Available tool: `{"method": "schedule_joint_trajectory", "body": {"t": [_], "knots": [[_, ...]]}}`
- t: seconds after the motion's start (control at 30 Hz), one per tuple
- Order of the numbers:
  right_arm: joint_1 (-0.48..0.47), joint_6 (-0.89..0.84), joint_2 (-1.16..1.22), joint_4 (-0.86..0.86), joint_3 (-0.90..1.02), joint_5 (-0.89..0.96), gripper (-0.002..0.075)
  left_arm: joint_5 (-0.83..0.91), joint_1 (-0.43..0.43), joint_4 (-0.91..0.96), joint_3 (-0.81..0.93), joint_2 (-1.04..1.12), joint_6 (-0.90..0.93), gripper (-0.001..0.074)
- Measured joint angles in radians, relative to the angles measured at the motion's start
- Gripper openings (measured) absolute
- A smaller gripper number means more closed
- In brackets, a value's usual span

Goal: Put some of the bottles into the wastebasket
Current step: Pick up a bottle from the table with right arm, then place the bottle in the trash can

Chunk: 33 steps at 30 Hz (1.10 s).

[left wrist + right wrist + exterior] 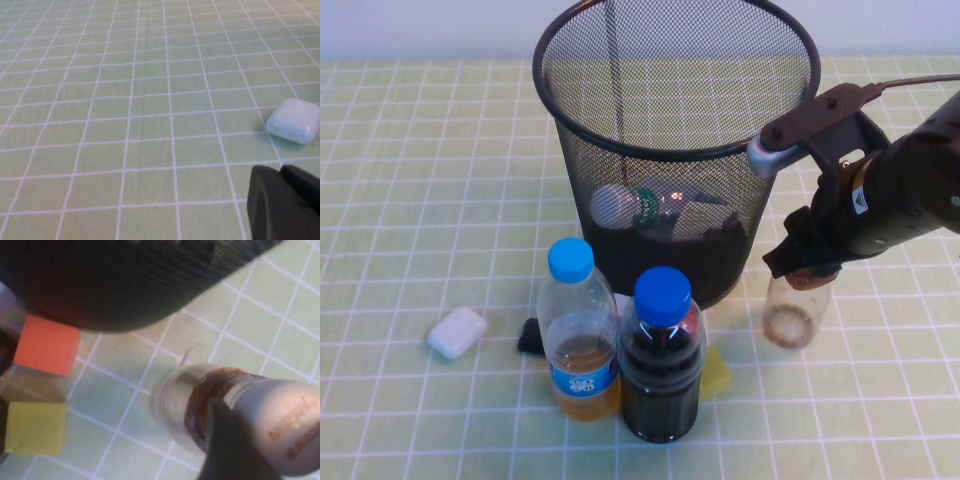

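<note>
The black wire-mesh wastebasket [578,175] stands at the table's middle back. The larger clear bottle [642,207], with white cap and green neck band, lies on its side inside it. The smaller clear bottle [792,312] with the brown neck sleeve is upright just right of the basket. My right gripper [807,266] is shut on its cap and neck. In the right wrist view the bottle [172,400] shows beside the basket's base [125,285], with one finger [225,440] across its neck. My left gripper [281,172] hovers shut and empty over the tablecloth.
An amber bottle with a light-blue cap [580,340] and a dark bottle with a blue cap [662,360] stand in front of the basket. A white case [457,332] lies to the left. A yellow block [718,375], an orange block [46,345] and a small black item [530,337] lie near the basket.
</note>
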Motion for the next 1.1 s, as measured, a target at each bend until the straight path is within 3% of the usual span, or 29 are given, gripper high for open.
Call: {"method": "schedule_joint_trajectory", "body": {"t": [0.2,0.37,0.67,0.77,0.87,0.97,1.1], "knots": [[0.000,0.000,-0.064,-0.026,0.000,0.063,0.0197,0.000,0.000,0.000,0.000,0.000,0.000,0.0001],[0.000,0.065,-0.177,-0.146,-0.003,0.105,0.0196,0.000,0.000,0.000,0.000,0.000,0.000,0.0001],[0.000,0.098,-0.391,-0.254,-0.244,-0.060,0.0196,0.000,0.000,0.000,0.000,0.000,0.000,0.0001],[0.000,0.075,-0.395,-0.201,-0.354,-0.155,0.0196,0.000,0.000,0.000,0.000,0.000,0.000,0.0001],[0.000,-0.070,-0.364,-0.046,-0.419,-0.213,0.0196,0.000,0.000,0.000,0.000,0.000,0.000,0.0001],[0.000,-0.192,-0.306,0.123,-0.441,-0.216,0.0196,0.000,0.000,0.000,0.000,0.000,0.000,0.0001],[0.000,-0.229,-0.199,0.183,-0.441,-0.170,0.0196,0.000,0.000,0.000,0.000,0.000,0.000,0.0001]]}}
